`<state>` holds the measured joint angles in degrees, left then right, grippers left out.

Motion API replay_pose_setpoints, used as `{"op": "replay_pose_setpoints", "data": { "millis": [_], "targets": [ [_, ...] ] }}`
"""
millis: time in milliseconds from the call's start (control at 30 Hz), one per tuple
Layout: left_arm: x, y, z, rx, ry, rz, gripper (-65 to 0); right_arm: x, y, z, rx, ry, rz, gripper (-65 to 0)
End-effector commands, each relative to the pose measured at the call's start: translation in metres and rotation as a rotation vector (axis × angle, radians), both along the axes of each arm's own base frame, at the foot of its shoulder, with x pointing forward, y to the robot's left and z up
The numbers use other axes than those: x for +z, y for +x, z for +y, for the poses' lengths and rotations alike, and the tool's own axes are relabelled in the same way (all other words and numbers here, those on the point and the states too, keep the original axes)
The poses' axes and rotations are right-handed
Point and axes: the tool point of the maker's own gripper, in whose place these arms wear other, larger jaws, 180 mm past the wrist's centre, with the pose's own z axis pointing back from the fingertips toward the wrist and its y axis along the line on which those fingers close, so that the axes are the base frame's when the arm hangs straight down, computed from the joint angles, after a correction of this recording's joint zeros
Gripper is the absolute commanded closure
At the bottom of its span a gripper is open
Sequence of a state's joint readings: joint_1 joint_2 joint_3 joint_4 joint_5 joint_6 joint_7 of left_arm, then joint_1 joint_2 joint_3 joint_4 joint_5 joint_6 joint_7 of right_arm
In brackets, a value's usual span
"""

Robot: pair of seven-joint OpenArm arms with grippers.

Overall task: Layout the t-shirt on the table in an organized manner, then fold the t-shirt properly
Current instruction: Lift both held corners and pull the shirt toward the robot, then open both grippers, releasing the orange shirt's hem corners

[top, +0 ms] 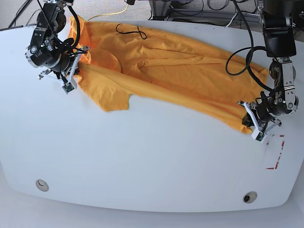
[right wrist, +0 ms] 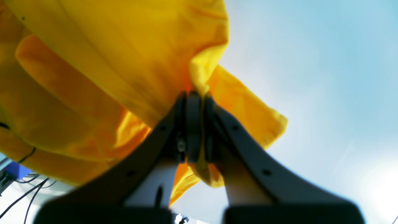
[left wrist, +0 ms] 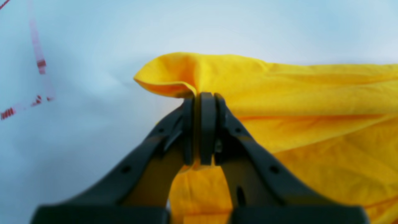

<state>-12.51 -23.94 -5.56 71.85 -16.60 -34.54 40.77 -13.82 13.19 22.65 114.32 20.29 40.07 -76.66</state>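
Observation:
The orange-yellow t-shirt (top: 166,71) lies stretched across the far half of the white table (top: 142,161), with a black line drawing (top: 130,31) near its far edge. My left gripper (top: 247,118), on the base view's right, is shut on a corner of the shirt's hem (left wrist: 174,77). My right gripper (top: 77,66), at the base view's left, is shut on the shirt (right wrist: 199,74) near the sleeve and holds that part lifted. One sleeve (top: 111,97) lies flat toward the table's middle.
Red tape marks (top: 276,152) sit on the table just beside the left gripper and show in the left wrist view (left wrist: 40,65). Two round grommets (top: 42,184) (top: 249,196) are near the front edge. Cables (top: 199,7) lie behind the table.

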Motion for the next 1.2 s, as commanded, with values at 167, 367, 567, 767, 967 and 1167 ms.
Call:
{"op": "replay_pose_setpoints", "data": {
  "millis": [167,367,567,767,967,1167],
  "targets": [
    [0.008,-0.004,0.016,-0.028,0.051,0.004,-0.3,0.006,-0.008,-0.002,0.002,0.045,0.016,-0.2],
    [-0.001,-0.021,0.023,-0.078,0.084,0.056,-0.4,0.004,-0.015,0.004,0.001,0.081,0.026,-2.9],
    [-0.010,-0.031,0.027,-0.077,0.096,0.093,-7.8,-0.002,-0.025,0.003,-0.002,0.078,0.055,-19.3],
    [-0.010,-0.036,0.039,-0.069,0.131,0.121,-39.3,-0.005,-0.032,0.002,-0.002,0.075,0.074,-35.7],
    [-0.006,-0.030,0.047,-0.012,0.135,0.106,-52.6,-0.002,-0.031,-0.007,0.004,0.046,0.074,-50.1],
    [0.009,-0.019,0.057,0.027,0.151,0.070,-52.6,0.013,-0.013,-0.020,0.027,0.008,0.014,-52.5]
  ]
}}
